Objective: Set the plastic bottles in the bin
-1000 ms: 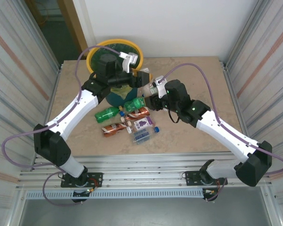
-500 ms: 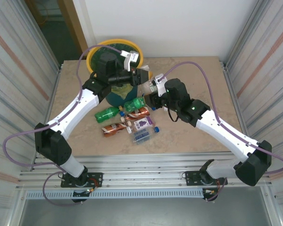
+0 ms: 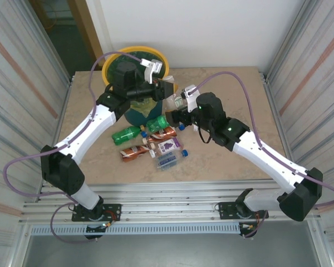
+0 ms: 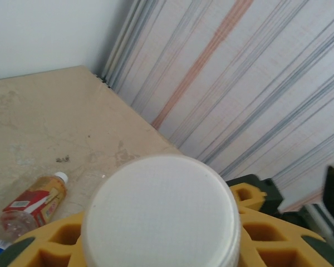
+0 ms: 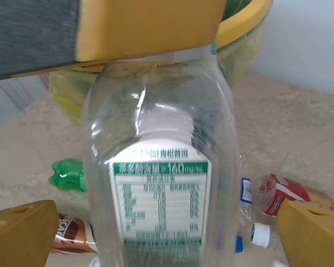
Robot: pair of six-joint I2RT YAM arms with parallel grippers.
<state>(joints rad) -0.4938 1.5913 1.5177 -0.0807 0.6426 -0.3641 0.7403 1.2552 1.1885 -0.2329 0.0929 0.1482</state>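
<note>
A clear plastic bottle (image 5: 158,183) with a white and green label hangs upright beside the bin (image 3: 134,57). My left gripper (image 3: 168,89) is shut on its white-capped end (image 4: 161,214), with yellow pads (image 4: 267,233) on both sides of the cap. My right gripper (image 5: 167,239) is open: its yellow fingers (image 5: 22,236) stand wide apart on either side of the bottle body without touching it. More plastic bottles lie on the table: a green one (image 3: 126,134), a brown-orange one (image 3: 134,152) and a red-labelled one (image 3: 166,132).
The bin's yellow rim (image 5: 246,21) is just behind the held bottle, and its dark teal body (image 3: 138,114) stands between the arms. A purple-labelled bottle (image 3: 170,146) and a clear blue-capped one (image 3: 170,160) lie nearer the front. Corrugated walls close in both sides.
My left gripper has shut on the clear bottle's cap end. My right gripper, shut on that bottle before, has opened wide and let go.
</note>
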